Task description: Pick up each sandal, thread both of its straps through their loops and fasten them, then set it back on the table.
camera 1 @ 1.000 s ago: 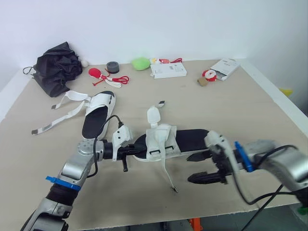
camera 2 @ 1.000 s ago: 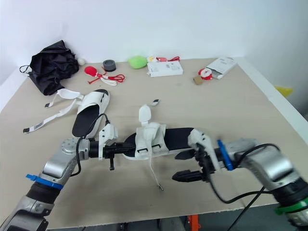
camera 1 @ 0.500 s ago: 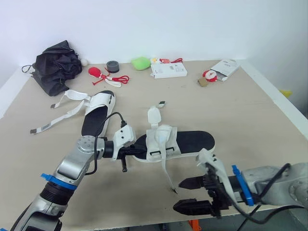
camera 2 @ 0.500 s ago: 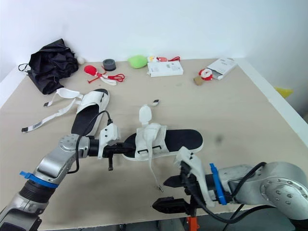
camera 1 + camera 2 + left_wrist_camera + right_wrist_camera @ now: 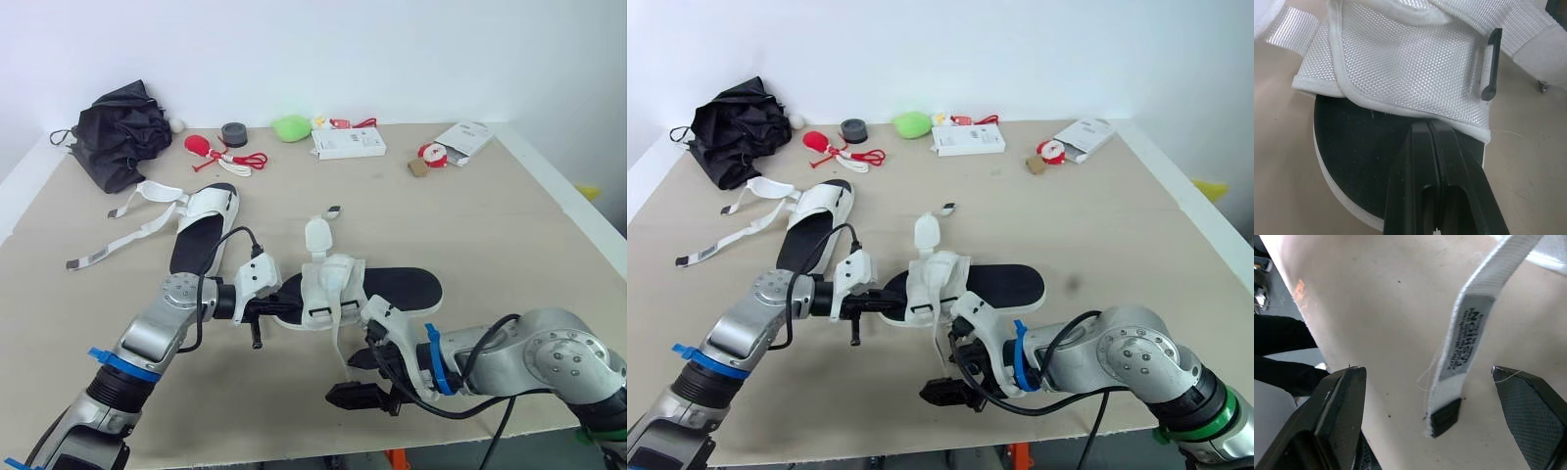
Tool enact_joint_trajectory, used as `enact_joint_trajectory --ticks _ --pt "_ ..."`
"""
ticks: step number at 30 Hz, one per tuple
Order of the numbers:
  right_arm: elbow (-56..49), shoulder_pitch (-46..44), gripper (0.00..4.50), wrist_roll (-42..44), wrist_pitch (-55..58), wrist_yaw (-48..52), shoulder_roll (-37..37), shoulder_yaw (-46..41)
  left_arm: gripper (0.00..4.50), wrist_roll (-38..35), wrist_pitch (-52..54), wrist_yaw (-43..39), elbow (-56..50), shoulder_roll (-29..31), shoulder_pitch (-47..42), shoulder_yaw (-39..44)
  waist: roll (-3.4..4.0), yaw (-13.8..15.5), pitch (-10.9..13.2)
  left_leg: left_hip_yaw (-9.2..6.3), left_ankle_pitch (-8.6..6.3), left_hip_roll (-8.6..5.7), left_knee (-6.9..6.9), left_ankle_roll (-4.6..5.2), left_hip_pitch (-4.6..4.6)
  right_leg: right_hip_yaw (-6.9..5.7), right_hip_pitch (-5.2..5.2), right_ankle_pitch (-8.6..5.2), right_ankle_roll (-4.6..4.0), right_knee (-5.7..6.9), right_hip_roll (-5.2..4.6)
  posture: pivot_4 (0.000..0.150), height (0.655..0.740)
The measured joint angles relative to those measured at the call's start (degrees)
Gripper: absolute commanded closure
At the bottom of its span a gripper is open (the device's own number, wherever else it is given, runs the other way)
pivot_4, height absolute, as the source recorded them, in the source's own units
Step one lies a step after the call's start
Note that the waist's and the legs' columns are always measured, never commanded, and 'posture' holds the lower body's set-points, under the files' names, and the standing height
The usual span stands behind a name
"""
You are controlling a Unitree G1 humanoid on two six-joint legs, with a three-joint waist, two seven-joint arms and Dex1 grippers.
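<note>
Near sandal [image 5: 377,287]: lies flat on the table [image 5: 509,225] towards its front edge, black insole up, white upper [image 5: 1400,63] across the middle. One short strap [image 5: 316,232] stands up behind it, and one long strap [image 5: 1465,328] trails off the upper towards the front edge, its free end flat on the table.

Left gripper [image 5: 1426,128]: fingers pressed together, tips resting on the black insole just beside the edge of the upper, at the sandal's left end.

Right gripper [image 5: 356,378]: fingers spread wide, low over the table in front of the sandal. The long strap's dark tip lies between the two fingers, touching neither.

Far sandal [image 5: 203,227]: flat on the table behind and to the left of the near one, well apart from both grippers, its straps [image 5: 122,233] spread loose to its left.

Rear of table: black bag [image 5: 120,134], green object [image 5: 290,126], white box [image 5: 349,144]
</note>
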Motion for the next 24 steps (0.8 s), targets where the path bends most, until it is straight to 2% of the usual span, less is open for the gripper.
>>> enact_joint_trajectory --ticks 1,3,4,8,9,11,15,18,19,21,24 --pt "-0.03 -0.12 1.14 -2.05 0.55 0.55 0.41 0.00 4.50 0.00 0.08 0.27 -0.07 0.00 0.04 0.16 0.00 0.00 -0.01 -0.02 0.00 0.00 0.00 0.00 0.01 -0.02 0.01 0.01 -0.02 0.00 0.01 0.150 0.7400" --pt "-0.02 -0.16 1.76 -3.10 0.78 0.75 0.57 0.01 4.50 0.00 0.09 0.32 -0.06 0.00 0.03 0.16 0.01 0.00 -0.01 -0.01 0.00 0.00 0.00 0.00 0.01 -0.01 0.01 0.01 -0.02 0.00 0.01 0.150 0.7400" --pt "-0.01 -0.26 2.26 -4.46 1.06 1.21 0.78 0.03 4.50 0.00 0.09 0.33 -0.03 -0.01 -0.03 0.15 0.01 0.00 -0.01 0.00 0.00 0.00 0.01 0.00 0.01 -0.01 0.01 0.01 -0.03 0.00 0.01 0.150 0.7400" --pt "-0.01 -0.38 3.27 -8.14 2.10 3.11 1.98 0.03 4.50 -0.02 0.09 0.09 0.51 -0.03 -0.61 -0.07 0.01 0.01 -0.01 -0.01 0.01 -0.01 0.02 0.00 0.01 -0.01 0.03 0.02 -0.01 0.00 0.00 0.150 0.7400" --pt "0.00 -0.36 3.77 -9.70 2.49 4.01 2.04 -0.05 4.50 -0.01 0.06 -0.12 0.93 -0.09 -0.97 -0.18 0.01 0.02 -0.01 0.00 0.01 -0.02 0.03 0.01 0.01 0.00 0.03 0.02 -0.02 0.01 -0.01 0.150 0.7400" --pt "-0.02 -0.17 4.44 -10.66 2.87 5.35 2.04 -0.17 4.50 -0.01 0.03 -0.31 1.18 -0.14 -1.17 -0.22 0.01 0.02 -0.01 0.00 0.02 -0.02 0.06 0.02 0.01 0.01 0.04 0.01 -0.04 0.01 -0.03 0.150 0.7400" --pt "-0.01 0.16 4.44 -11.34 3.13 8.08 2.04 -1.23 4.50 -0.04 -0.11 -0.54 1.82 -0.42 -1.49 -0.22 0.01 0.03 -0.01 0.00 0.02 -0.04 0.08 0.03 0.00 0.01 0.05 0.03 -0.03 0.01 -0.04 0.150 0.7400" --pt "1.50 -0.04 4.44 -6.52 1.48 12.55 2.47 -6.86 4.50 -0.09 -0.14 -0.61 2.78 -1.10 -1.92 -0.13 0.01 0.04 -0.01 0.01 0.03 -0.04 0.14 0.05 0.00 0.01 0.09 0.06 -0.02 0.01 -0.02 0.150 0.7400" --pt "5.70 -1.30 4.44 -2.83 0.05 12.86 4.44 -9.66 4.50 -0.10 -0.16 -0.56 3.27 -1.57 -2.03 0.09 0.01 0.02 -0.01 0.03 0.05 -0.04 0.17 0.07 0.01 0.03 0.09 0.08 -0.08 0.01 -0.01 0.150 0.7400" --pt "6.68 -1.83 4.44 -2.25 -0.46 12.83 4.58 -10.32 4.50 -0.09 -0.16 -0.46 3.33 -1.70 -2.03 0.09 0.04 0.03 0.01 0.04 0.10 -0.07 0.18 0.16 -0.01 0.05 0.08 0.10 -0.10 0.01 -0.03 0.150 0.7400" --pt "15.78 -7.72 4.44 1.49 -2.24 11.72 6.61 -14.45 4.50 -0.15 -0.11 -0.32 4.06 -2.24 -2.23 0.33 0.05 0.02 0.02 0.11 0.19 -0.12 0.20 0.30 0.00 0.18 0.07 0.26 -0.07 0.01 -0.03 0.150 0.7400"
